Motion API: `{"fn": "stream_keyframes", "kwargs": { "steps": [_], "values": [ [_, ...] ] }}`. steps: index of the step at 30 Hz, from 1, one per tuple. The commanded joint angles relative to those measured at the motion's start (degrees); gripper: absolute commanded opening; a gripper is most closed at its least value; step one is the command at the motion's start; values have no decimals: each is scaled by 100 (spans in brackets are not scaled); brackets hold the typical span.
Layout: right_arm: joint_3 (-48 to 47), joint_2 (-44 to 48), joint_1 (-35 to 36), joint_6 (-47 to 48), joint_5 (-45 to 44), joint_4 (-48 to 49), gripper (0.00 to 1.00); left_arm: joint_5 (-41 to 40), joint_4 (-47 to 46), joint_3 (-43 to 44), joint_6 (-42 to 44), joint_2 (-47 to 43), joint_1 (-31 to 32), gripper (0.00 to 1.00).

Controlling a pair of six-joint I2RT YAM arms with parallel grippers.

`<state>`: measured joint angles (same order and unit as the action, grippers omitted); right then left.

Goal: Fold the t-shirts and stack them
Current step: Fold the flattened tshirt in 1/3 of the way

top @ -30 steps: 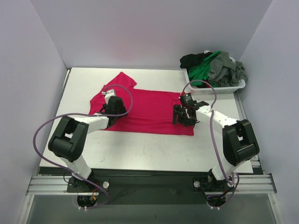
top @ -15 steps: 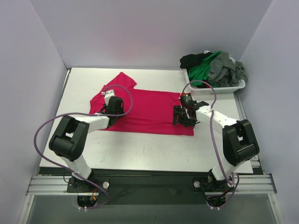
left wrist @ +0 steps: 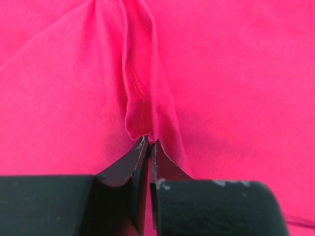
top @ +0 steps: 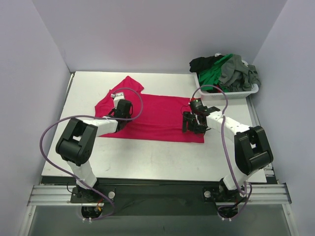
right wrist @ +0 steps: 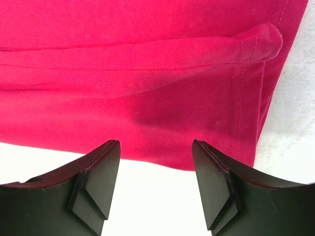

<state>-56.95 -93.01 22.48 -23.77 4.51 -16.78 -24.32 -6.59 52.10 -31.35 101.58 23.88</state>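
A crimson-red t-shirt [top: 157, 115] lies spread on the white table, one sleeve pointing to the back left. My left gripper [top: 123, 110] sits on the shirt's left part. In the left wrist view its jaws [left wrist: 148, 141] are shut on a pinched ridge of the red t-shirt [left wrist: 142, 98]. My right gripper [top: 190, 124] hovers at the shirt's front right corner, open. In the right wrist view its fingers [right wrist: 101, 172] straddle the hem of the red t-shirt [right wrist: 147, 98] with nothing between them. More t-shirts, green [top: 214, 74], grey [top: 237, 72] and black [top: 201, 63], are heaped at the back right.
The heap sits in a white plastic basket [top: 231, 93] at the table's back right corner. Pale walls close in the left, back and right. Bare white table [top: 147, 157] runs along the front of the shirt.
My left gripper has closed on a fold of the red t-shirt and its arm has shifted a little toward the back. The right arm has not moved.
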Motion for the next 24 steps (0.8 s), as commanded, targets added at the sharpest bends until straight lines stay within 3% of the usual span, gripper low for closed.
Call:
{"fn": "stream_keyframes", "kwargs": {
  "steps": [1,24],
  "values": [
    [-220,-42,-42,65,-65,-203,61,-135,-27,424,200,143,82,3],
    [-334,-252,-77,136,-56,-291,62,-91,290,1399,200,828,407,2]
  ]
}}
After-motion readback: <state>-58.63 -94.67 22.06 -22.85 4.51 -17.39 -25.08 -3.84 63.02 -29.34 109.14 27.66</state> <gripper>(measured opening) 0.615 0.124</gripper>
